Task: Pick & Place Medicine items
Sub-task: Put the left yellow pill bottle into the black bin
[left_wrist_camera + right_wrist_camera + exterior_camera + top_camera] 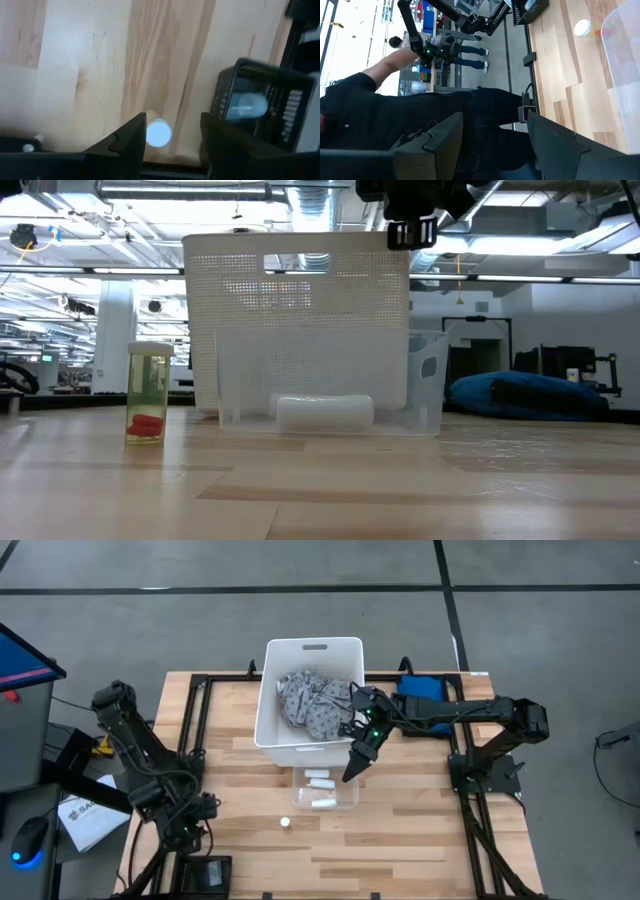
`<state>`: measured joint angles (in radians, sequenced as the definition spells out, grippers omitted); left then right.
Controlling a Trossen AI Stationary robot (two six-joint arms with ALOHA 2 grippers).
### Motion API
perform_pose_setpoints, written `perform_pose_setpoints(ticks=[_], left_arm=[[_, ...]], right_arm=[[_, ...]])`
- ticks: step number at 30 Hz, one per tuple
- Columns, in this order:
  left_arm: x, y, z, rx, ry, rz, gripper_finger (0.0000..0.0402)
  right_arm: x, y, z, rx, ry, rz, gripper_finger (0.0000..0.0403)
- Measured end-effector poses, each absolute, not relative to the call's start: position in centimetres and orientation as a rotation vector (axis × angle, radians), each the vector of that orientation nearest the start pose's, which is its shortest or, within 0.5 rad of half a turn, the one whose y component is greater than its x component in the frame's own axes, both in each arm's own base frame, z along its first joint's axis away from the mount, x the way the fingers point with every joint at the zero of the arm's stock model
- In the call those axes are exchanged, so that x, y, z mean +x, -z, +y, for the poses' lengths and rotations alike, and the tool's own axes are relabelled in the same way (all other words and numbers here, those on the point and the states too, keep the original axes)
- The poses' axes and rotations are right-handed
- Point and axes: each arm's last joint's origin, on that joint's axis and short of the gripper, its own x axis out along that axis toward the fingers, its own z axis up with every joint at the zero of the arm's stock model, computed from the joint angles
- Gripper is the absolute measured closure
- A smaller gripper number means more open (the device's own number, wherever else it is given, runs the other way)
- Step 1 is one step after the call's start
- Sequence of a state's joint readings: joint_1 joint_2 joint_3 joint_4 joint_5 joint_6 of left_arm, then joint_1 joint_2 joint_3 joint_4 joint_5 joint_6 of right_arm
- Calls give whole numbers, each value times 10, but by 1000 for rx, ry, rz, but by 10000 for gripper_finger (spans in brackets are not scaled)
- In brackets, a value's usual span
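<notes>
Three white cylinders (318, 778) (322, 804) lie on their sides in a small clear tray (347, 802) in front of the white bin (270, 720); the low view shows one cylinder (323, 412). A small clear bottle with a white cap (285, 822) (150, 395) stands upright on the table, with something red inside it. My right gripper (355, 765) (495, 145) hangs open above the tray's right edge and holds nothing. My left gripper (203, 808) (172, 137) is open near the table's left near corner; the bottle's cap (159, 134) shows beyond its fingers.
The bin holds a grey patterned cloth (315, 700). A blue pouch (420, 690) (530, 395) lies to the right of the bin. A black device (205, 870) (260, 107) sits at the near edge. A person in dark clothing (420, 125) is at the table's near side.
</notes>
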<state>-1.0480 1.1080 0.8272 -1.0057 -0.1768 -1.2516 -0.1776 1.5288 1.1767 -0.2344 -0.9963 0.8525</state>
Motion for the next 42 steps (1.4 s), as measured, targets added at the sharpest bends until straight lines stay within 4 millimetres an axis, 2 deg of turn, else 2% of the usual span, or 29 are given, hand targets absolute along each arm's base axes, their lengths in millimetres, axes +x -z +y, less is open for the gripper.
perform_pose_setpoints(ticks=[6, 15, 24, 30, 42], left_arm=[[91, -236, -155, -247, 6, 1294, 202], [90, -213, -158, -300, 77, 1350, 151], [86, -195, -152, -276, 55, 1383, 147], [86, -189, -152, -292, 74, 1399, 158], [85, -184, -152, -310, 80, 1412, 223]], right_arm=[[328, -293, -34, 1104, -546, 822, 183], [328, -292, -34, 1086, -552, 822, 183], [327, -291, -37, 1096, -556, 831, 183], [326, -291, -38, 1094, -552, 830, 183], [326, -291, -40, 1100, -549, 833, 183]])
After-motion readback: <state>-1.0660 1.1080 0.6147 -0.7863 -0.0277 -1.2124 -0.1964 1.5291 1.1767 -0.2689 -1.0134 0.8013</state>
